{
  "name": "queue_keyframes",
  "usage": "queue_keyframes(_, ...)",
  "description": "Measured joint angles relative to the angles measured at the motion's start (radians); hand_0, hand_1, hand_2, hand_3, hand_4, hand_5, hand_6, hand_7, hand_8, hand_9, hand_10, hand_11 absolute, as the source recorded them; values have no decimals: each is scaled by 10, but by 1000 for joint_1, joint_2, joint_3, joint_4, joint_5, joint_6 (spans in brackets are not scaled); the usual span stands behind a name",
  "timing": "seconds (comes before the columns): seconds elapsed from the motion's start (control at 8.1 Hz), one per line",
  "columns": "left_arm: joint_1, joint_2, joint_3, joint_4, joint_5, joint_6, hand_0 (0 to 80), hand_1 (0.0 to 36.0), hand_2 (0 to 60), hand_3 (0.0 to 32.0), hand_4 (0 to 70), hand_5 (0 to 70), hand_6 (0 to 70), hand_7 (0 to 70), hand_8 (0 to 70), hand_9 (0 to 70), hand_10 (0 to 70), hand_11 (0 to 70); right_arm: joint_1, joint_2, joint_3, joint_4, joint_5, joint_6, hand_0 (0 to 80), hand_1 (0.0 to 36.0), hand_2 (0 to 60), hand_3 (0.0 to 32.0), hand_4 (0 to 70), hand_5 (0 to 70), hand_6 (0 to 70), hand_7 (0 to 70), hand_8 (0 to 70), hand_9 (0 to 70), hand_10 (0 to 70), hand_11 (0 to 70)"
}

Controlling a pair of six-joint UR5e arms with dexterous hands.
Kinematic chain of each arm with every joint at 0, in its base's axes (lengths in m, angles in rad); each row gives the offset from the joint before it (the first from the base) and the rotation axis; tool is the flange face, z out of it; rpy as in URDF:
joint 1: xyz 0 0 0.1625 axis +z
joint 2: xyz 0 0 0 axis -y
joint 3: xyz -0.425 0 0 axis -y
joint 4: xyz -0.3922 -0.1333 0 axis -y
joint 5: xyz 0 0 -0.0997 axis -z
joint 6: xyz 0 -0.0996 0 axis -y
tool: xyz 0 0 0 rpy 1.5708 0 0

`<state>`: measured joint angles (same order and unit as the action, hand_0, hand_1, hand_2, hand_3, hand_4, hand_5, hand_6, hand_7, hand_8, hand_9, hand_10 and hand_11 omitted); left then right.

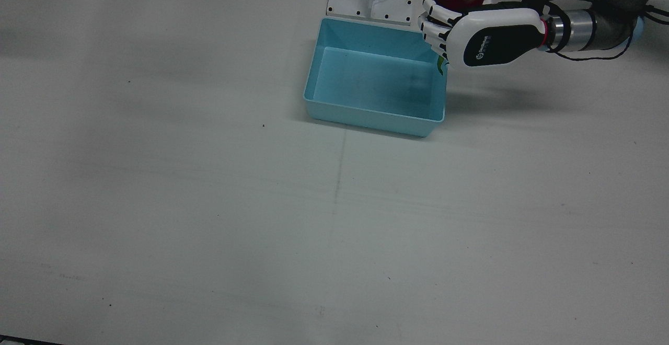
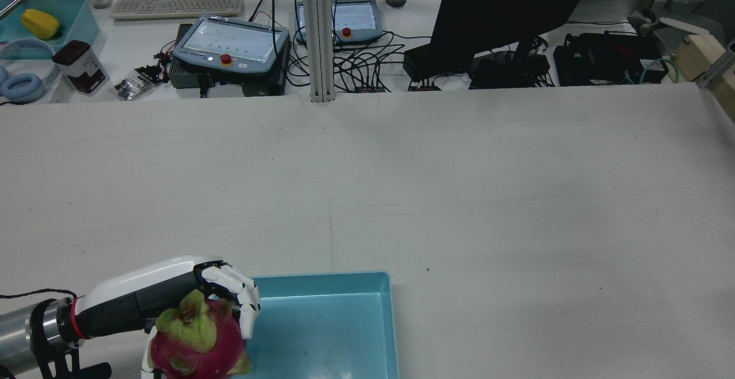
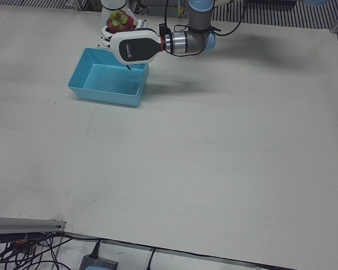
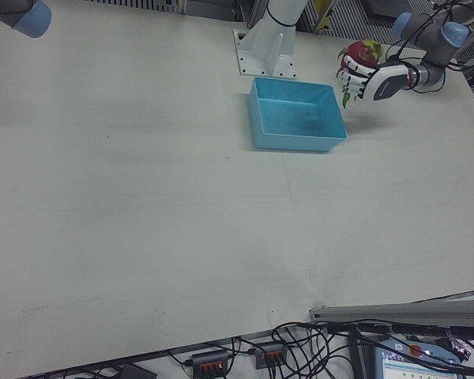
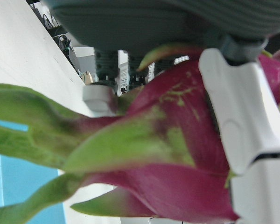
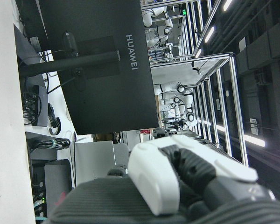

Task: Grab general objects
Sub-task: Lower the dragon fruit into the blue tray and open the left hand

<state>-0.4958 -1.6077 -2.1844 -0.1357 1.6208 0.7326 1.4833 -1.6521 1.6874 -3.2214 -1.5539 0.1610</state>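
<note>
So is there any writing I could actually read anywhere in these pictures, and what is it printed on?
"HUAWEI": on the back of the black monitor, seen in the right hand view, lying sideways.
A white logo with small lettering on the black back of the left hand: too small and blurred to read.
The two pendant screens and the dark canister in the rear view: nothing legible.

White table, one blue bin on it

The white table [image 1: 209, 204] carried a light blue rectangular bin [image 1: 375, 78] that sat flat on its surface near the robot's side, just in front of the white pedestal base [image 1: 372, 1] bolted to the tabletop. A thin seam line ran across the surface from the bin toward the operators' edge.
</note>
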Motion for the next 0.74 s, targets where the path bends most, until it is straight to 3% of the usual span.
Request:
queue_keyframes(0.12, 8, -52, 5, 50, 0, 5, 542, 142, 368, 0, 513, 700, 700, 700, 651, 700, 700, 700, 0, 0, 0, 0, 0, 0, 0, 0, 0, 0, 0, 0, 0, 0, 0, 0, 0, 0)
queue_keyframes(0.62, 92, -258, 124, 155, -16, 52, 533, 139, 322, 0, 452, 700, 700, 700, 586, 700, 700, 700, 0, 0, 0, 0, 0, 0, 0, 0, 0, 0, 0, 0, 0, 0, 0, 0, 0, 0)
queue_keyframes(0.74, 100, -271, 137, 153, -18, 54, 515, 110, 146, 0, 337, 700, 505, 700, 409, 556, 505, 700, 0, 1, 0, 0, 0, 0, 0, 0, 0, 0, 0, 0, 0, 0, 0, 0, 0, 0)
